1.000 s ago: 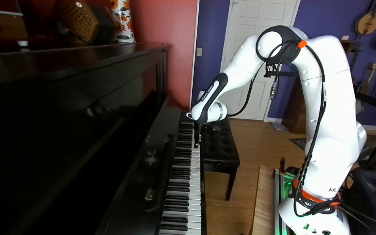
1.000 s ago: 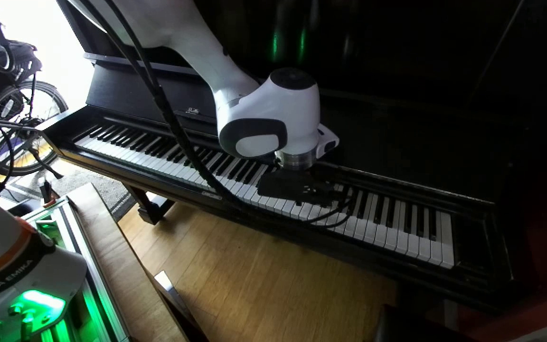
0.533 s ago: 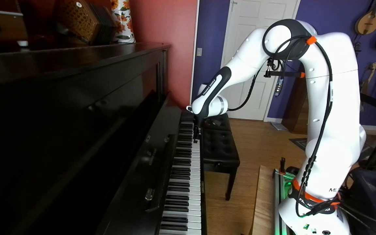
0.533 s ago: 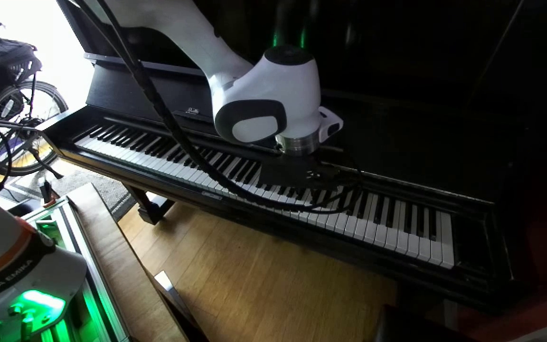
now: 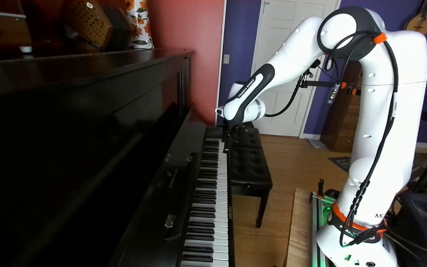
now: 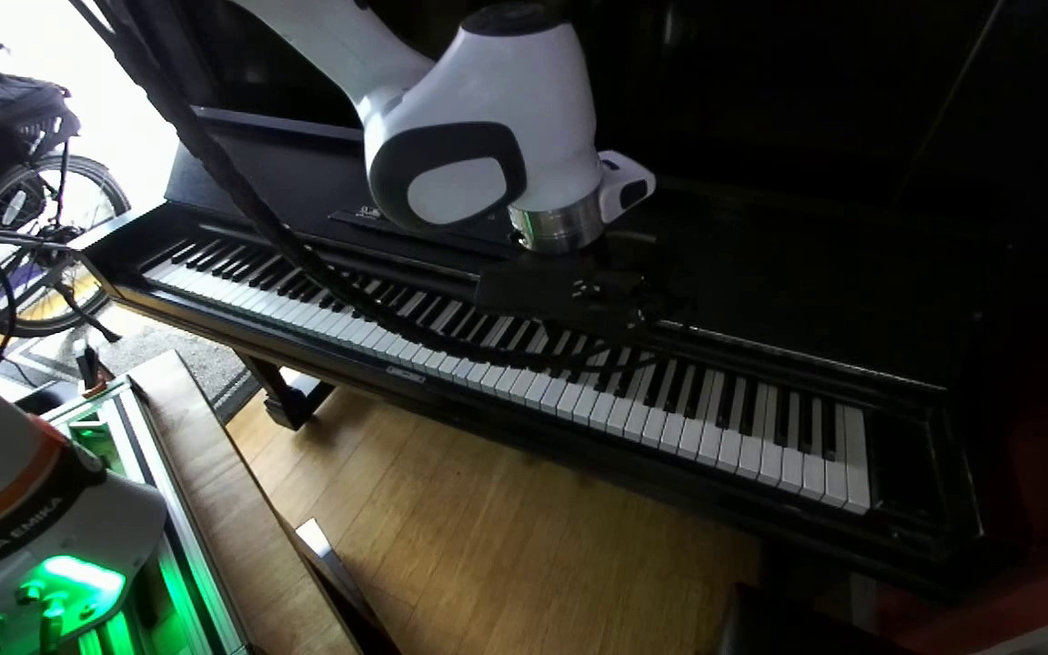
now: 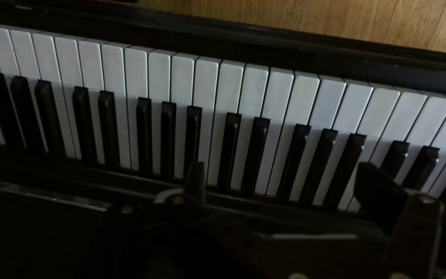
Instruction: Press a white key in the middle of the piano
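Note:
The glossy black piano [image 5: 124, 111] shows in both exterior views, its lid raised off a long row of narrow keys. In the wrist view, white keys [image 7: 229, 83] run across the picture with black keys [image 7: 257, 135] between them. My gripper [image 7: 281, 166] is open, its two dark fingers spread wide with nothing between them. The fingertips overlap the rear part of the keys in that view. In an exterior view the gripper [image 5: 227, 146] hangs above the keyboard's far part, and no contact with a key is visible. Its dark shape partly hides keys in an exterior view.
A black padded bench [image 5: 250, 167] stands beside the keyboard. The arm's base sits on a wooden table [image 5: 297, 226]. A thick cable [image 6: 242, 200] hangs from the arm across the keys. Concertina-like instruments [image 5: 95, 24] rest on the piano's top.
The arm has risen and drawn back, lifting my gripper up from the keys. Its jaws have gone from shut to open.

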Controlling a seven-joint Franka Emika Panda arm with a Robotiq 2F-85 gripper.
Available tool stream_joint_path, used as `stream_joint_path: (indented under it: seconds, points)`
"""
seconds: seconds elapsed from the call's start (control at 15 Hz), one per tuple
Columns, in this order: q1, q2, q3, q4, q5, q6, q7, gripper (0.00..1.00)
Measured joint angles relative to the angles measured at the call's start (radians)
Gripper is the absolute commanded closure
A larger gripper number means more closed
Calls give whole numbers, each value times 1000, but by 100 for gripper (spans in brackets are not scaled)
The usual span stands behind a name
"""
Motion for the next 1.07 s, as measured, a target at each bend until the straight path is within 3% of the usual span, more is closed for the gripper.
stream_joint_path:
  seconds: [0.47,1.07]
  points:
    - [67,-180,-54,-71,-99,-35,150,0]
    - [116,-357,-87,-135,-142,-57,197,0]
